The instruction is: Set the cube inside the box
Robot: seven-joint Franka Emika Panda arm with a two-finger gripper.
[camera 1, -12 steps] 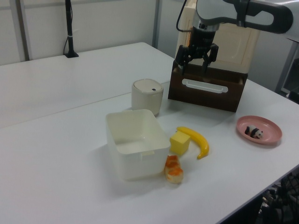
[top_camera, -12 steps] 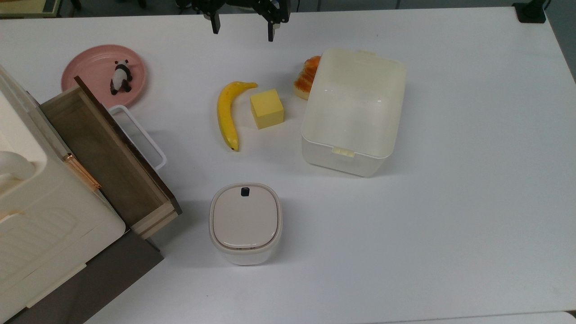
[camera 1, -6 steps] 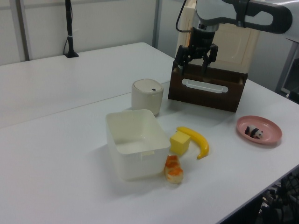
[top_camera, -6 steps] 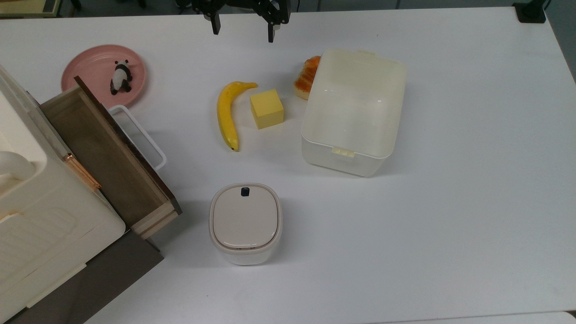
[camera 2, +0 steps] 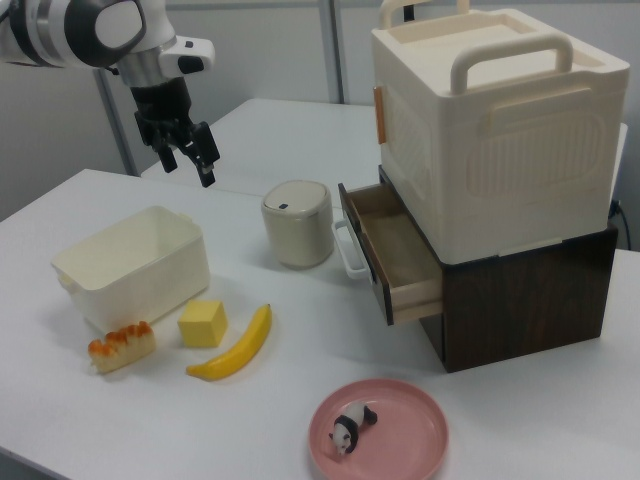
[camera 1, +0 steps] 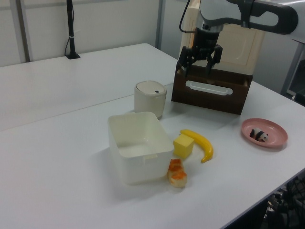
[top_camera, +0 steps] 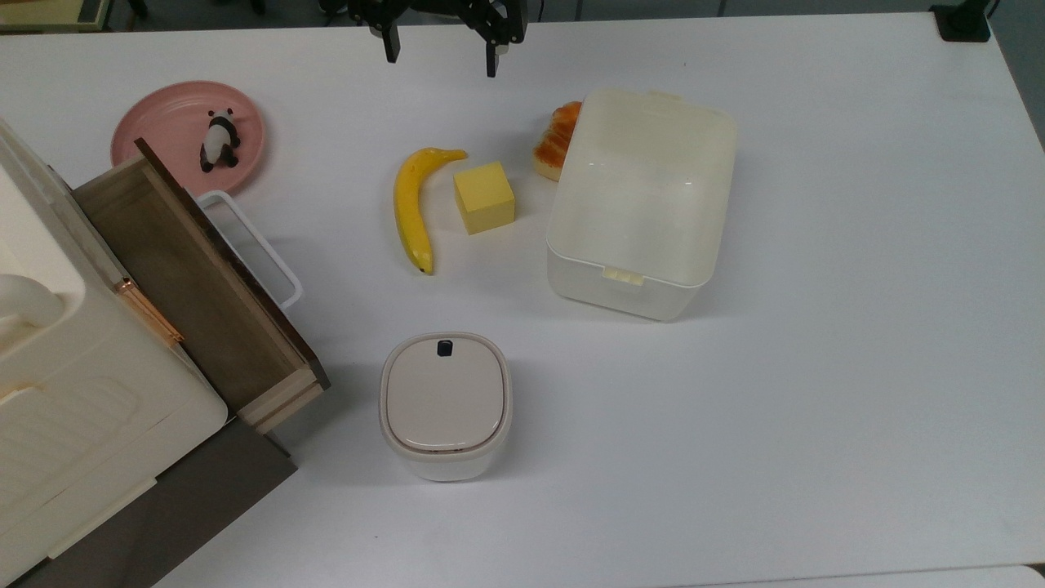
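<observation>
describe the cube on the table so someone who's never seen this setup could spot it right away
Start at the big open cream-white box near the middle of the table. In the top view, just off the box's left wall, sits the cube, with a banana on its far side. It is the small pale-yellow block with flat faces and sharp edges, unlike the long curved banana.

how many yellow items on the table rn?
2. The cube sits on the table between the banana and the box. In the top view, the banana lies just left of the cube. None seem hidden.
</observation>
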